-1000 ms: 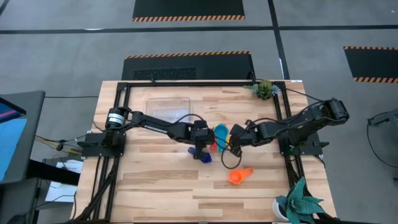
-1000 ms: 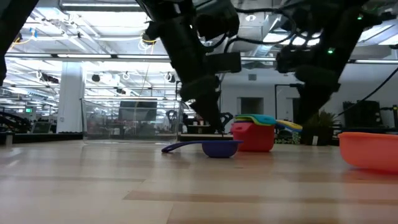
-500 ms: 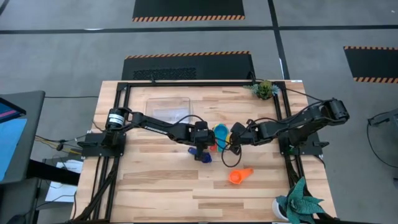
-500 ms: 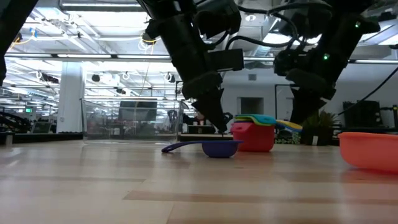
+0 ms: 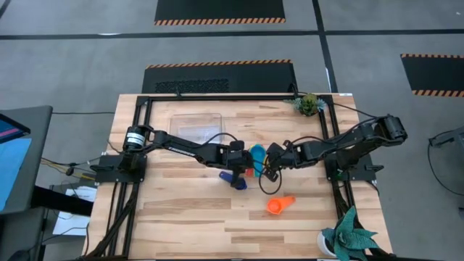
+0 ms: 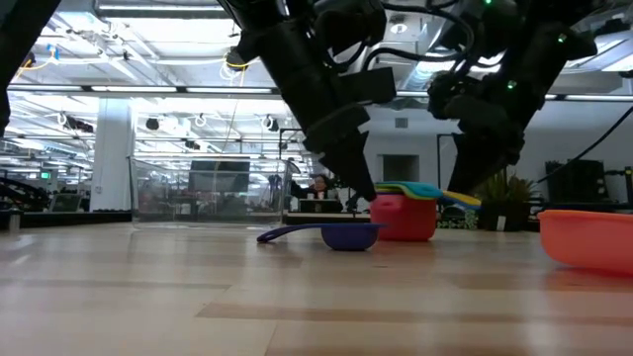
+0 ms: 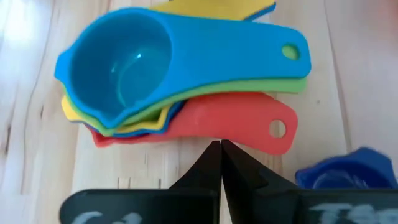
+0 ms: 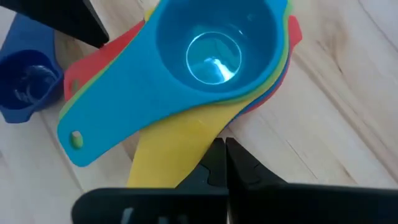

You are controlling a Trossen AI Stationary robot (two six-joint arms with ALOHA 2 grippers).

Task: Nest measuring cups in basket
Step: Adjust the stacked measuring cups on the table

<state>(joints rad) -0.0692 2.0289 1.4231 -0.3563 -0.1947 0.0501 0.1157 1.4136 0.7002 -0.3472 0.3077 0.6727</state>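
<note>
- Two grippers meet at the middle of the table [image 5: 181,217]; the left gripper [image 7: 221,149] has its fingers pressed shut on nothing, tips just beside the red cup's handle [image 7: 249,121]; likely placed to nudge the stack
- the right gripper [image 8: 225,148] is likewise closed and empty, its tips over the yellow handle [image 8: 168,149] on the stack's other side; probably bracing it
- nested cups [image 5: 254,158]: light blue on top, then green, yellow and red, with a blue rim showing low in the pile
- the dark blue cup [image 5: 233,179] lies loose just beside the stack; the orange cup [image 5: 278,205] sits apart, toward the near edge
- the basket [image 5: 196,127] stands by the far edge, apparently holding nothing; the cups are not yet in it
</note>
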